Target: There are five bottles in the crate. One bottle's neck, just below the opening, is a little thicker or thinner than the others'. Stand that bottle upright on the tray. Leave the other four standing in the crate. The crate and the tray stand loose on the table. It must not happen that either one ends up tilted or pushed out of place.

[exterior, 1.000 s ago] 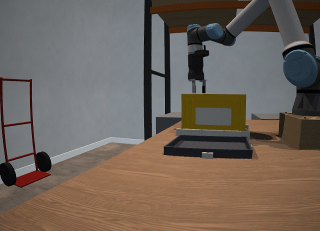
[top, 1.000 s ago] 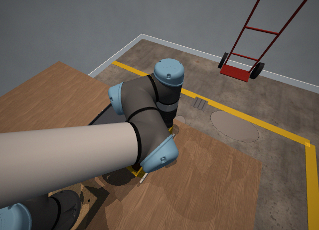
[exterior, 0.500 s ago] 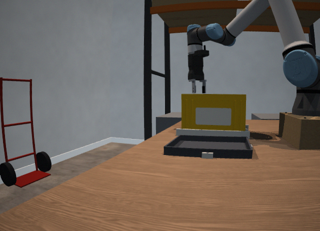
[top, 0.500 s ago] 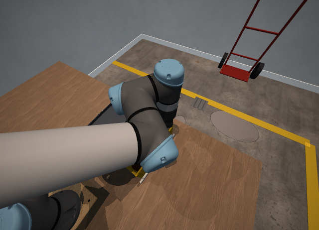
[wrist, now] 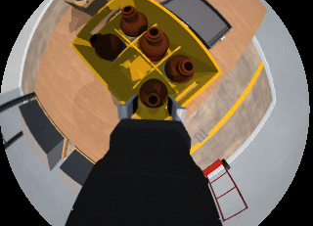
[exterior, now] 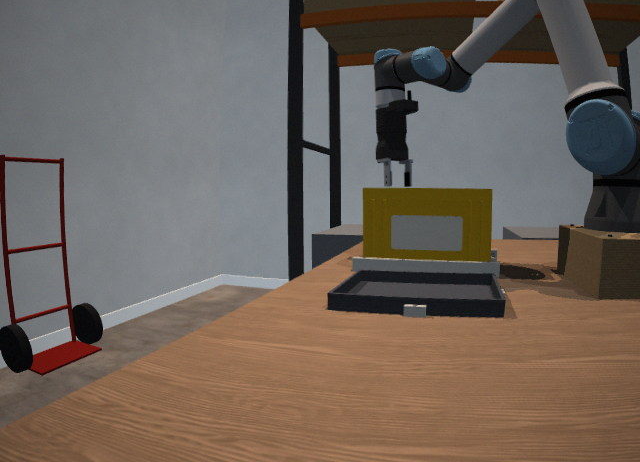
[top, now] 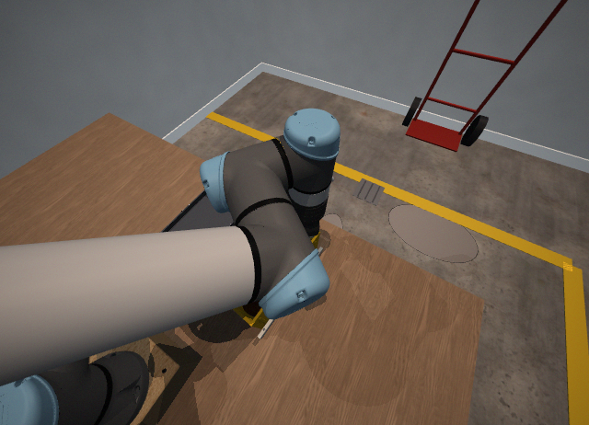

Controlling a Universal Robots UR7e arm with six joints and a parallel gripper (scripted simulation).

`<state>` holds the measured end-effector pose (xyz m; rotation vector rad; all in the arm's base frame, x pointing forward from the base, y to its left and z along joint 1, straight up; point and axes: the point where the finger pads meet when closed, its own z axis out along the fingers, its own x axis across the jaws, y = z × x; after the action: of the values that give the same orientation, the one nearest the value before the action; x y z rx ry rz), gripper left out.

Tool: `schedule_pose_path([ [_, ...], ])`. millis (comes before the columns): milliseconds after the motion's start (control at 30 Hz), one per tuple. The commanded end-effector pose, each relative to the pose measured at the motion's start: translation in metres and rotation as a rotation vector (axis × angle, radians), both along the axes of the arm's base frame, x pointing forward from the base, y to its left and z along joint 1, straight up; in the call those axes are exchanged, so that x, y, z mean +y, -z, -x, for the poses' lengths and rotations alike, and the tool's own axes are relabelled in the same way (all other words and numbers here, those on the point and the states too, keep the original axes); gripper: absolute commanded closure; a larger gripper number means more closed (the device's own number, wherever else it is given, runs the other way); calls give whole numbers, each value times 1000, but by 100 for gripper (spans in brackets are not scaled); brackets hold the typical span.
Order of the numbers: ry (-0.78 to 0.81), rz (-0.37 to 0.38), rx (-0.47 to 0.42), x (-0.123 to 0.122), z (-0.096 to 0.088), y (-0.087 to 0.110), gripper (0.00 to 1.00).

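The yellow crate (exterior: pixel 427 223) stands on the table behind the dark tray (exterior: pixel 416 290). In the wrist view the crate (wrist: pixel 145 50) holds several brown bottles in its cells. One bottle (wrist: pixel 155 92) sits directly below my gripper (wrist: pixel 153 102), between the open fingers, which are still above its neck. Other bottles stand at the right (wrist: pixel 180 68), the middle (wrist: pixel 155 42) and farther back (wrist: pixel 131 21); one in shadow (wrist: pixel 105 45) is at the left. In the exterior view my gripper (exterior: pixel 397 176) hangs open with its tips just above the crate's left end. The tray is empty.
The robot base stands on a wooden block (exterior: pixel 599 261) at the right of the table. A tall dark rack (exterior: pixel 310 131) stands behind the crate. A red hand truck (exterior: pixel 38 271) stands on the floor at the left. My arm hides most of the crate in the top view.
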<state>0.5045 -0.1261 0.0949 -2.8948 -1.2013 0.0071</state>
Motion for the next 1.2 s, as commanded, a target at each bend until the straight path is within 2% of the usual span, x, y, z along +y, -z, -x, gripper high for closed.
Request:
schedule_pose_path([
  [0, 0, 1, -2, 0, 0, -1, 0],
  [800, 0, 1, -2, 0, 0, 2, 0],
  [1167, 0, 1, -2, 0, 0, 11, 0],
])
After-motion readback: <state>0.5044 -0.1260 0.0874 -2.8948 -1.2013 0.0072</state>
